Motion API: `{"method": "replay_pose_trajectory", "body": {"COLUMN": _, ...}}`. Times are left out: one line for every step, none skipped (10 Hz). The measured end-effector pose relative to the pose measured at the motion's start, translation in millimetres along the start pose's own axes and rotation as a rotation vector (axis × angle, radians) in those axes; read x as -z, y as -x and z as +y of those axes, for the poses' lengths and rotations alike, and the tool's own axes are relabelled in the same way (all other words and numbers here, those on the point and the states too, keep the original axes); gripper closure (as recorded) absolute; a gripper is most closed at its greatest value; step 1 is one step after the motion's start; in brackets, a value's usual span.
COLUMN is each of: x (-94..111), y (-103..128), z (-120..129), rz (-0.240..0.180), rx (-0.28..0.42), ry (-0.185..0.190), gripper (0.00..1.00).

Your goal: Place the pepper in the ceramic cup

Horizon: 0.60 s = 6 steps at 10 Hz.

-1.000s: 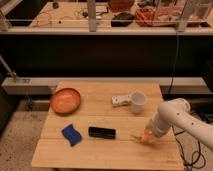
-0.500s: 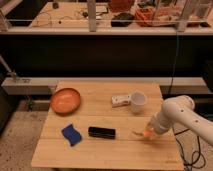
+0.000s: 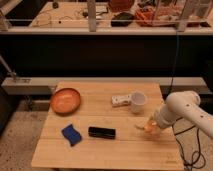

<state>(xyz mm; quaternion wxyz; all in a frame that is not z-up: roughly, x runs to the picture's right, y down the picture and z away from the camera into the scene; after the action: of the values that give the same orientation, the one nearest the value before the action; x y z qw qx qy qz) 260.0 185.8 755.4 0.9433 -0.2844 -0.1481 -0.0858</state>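
Note:
The pepper [image 3: 148,128] is a small orange shape at the tip of my gripper [image 3: 150,125], at the right side of the wooden table [image 3: 110,155]. The gripper is shut on the pepper and holds it just above the tabletop. The white arm [image 3: 181,107] comes in from the right. The ceramic cup [image 3: 138,101] is a plain white mug standing upright a little behind and to the left of the gripper, apart from it.
A flat white block [image 3: 119,100] lies right next to the cup on its left. An orange bowl [image 3: 65,100] sits at the back left. A blue sponge [image 3: 71,134] and a black bar [image 3: 102,132] lie at the front middle. A dark shelf unit stands behind the table.
The gripper has risen a little with the pepper in it and drawn slightly closer to the cup. Nothing else has moved.

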Motion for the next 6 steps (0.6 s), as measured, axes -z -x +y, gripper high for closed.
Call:
{"method": "replay_pose_trajectory", "body": {"x": 9.5, "y": -1.2, "z": -7.0, "rz": -0.002, "rx": 0.003, "ry": -0.008, "gripper": 0.99}}
{"method": "replay_pose_trajectory", "body": {"x": 17.5, "y": -2.2, "z": -13.4, "rz": -0.005, "rx": 0.006, "ry": -0.014, "gripper": 0.99}}
{"method": "replay_pose_trajectory", "body": {"x": 24.8, "y": -3.9, "z": -19.8, "rz": -0.006, "rx": 0.008, "ry": -0.024, "gripper": 0.99}}
{"method": "replay_pose_trajectory", "body": {"x": 32.5, "y": -5.3, "z": -22.8, "rz": -0.006, "rx": 0.006, "ry": -0.023, "gripper": 0.99}}
{"method": "replay_pose_trajectory", "body": {"x": 40.9, "y": -5.0, "z": -27.8, "rz": -0.003, "rx": 0.004, "ry": -0.027, "gripper": 0.99}}
{"method": "replay_pose_trajectory", "body": {"x": 44.1, "y": -5.0, "z": -31.7, "rz": -0.002, "rx": 0.003, "ry": -0.027, "gripper": 0.99}}
